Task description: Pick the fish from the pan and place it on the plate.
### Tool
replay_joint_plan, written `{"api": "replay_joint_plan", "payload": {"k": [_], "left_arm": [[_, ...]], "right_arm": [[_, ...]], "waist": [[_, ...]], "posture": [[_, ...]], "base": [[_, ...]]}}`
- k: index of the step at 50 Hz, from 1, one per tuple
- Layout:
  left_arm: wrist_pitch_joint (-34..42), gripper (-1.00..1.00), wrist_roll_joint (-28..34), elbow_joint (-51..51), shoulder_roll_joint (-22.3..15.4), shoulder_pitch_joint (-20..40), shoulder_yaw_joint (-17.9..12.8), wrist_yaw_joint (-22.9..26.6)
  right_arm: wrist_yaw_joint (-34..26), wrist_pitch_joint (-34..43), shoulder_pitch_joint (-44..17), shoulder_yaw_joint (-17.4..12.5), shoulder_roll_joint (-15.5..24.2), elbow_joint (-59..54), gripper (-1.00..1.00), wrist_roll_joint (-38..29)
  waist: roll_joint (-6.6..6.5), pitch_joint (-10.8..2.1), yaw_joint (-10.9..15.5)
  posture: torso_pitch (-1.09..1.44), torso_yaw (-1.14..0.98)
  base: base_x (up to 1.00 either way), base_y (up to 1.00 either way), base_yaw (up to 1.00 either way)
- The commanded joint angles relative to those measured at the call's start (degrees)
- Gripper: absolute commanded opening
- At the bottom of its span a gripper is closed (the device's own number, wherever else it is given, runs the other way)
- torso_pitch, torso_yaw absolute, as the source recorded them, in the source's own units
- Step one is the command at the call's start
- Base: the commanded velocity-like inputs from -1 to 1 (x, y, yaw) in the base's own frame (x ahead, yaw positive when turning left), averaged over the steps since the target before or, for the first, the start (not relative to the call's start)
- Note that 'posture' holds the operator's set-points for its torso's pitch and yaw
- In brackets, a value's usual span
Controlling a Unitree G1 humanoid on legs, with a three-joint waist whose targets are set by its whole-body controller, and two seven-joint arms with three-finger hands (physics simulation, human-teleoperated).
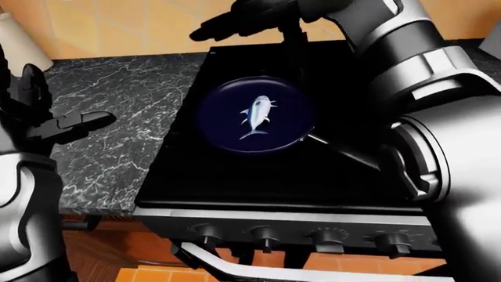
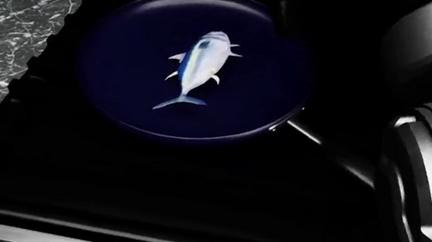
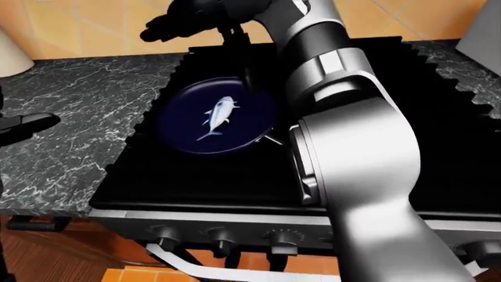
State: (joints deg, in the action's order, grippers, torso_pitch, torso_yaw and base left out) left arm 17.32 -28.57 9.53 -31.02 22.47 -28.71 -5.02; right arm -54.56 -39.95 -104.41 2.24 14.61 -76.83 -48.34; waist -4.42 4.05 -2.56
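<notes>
Right hand (image 1: pixel 242 20) reaching past the top rim of the pan (image 1: pixel 223 126) in the left-eye view, dark fingers (image 1: pixel 215 28) spread and pointing left, gripping nothing, clear of the fish (image 1: pixel 258 116). Right arm (image 3: pixel 352 153) filling the right of the head and left-eye views, hiding most of the pan's handle (image 1: pixel 340 151). Left hand (image 1: pixel 54 120) raised at the left edge over the grey marble counter (image 1: pixel 133 135), fingers apart, empty, well apart from the pan. Silvery fish lying near the middle of the dark blue pan, head up and right, tail down and left. Pan sitting on the black stove (image 1: pixel 258 182), with knobs (image 1: pixel 265 235) along its lower edge. Plate nowhere visible.
</notes>
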Motion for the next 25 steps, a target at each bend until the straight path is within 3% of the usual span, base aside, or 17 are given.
{"api": "replay_joint_plan", "payload": {"k": [1,6,12,25], "left_arm": [[-2.7,1.0,0.9,2.2,-1.4,1.0,-0.8,0.4],[-5.2,1.0,4.5,0.5,-1.4,1.0,-0.8,-0.4],[-1.1,1.0,-0.7,2.5,-0.8,0.9,-1.8,0.5],[-3.0,1.0,-1.8,3.8,-0.2,0.0,-1.5,1.0]], "right_arm": [[2.0,-0.9,-2.7,-1.0,0.1,1.9,1.0,-0.2],[4.3,-3.6,-2.1,0.0,-0.6,1.5,1.0,-3.9],[5.4,-3.7,-1.7,-0.6,-2.0,1.3,1.0,-5.7],[7.5,-6.3,-0.5,0.1,-4.2,1.0,1.0,-9.5]], "waist": [[-0.41,-1.7,0.0],[-0.38,-1.68,0.0],[-0.43,-1.91,0.1],[-0.48,-2.01,0.1]], "posture": [[0.0,0.0],[0.0,0.0],[0.0,0.0],[0.0,0.0]], "base": [[0.0,0.0,0.0],[0.0,0.0,0.0],[0.0,0.0,0.0],[0.0,0.0,0.0]]}}
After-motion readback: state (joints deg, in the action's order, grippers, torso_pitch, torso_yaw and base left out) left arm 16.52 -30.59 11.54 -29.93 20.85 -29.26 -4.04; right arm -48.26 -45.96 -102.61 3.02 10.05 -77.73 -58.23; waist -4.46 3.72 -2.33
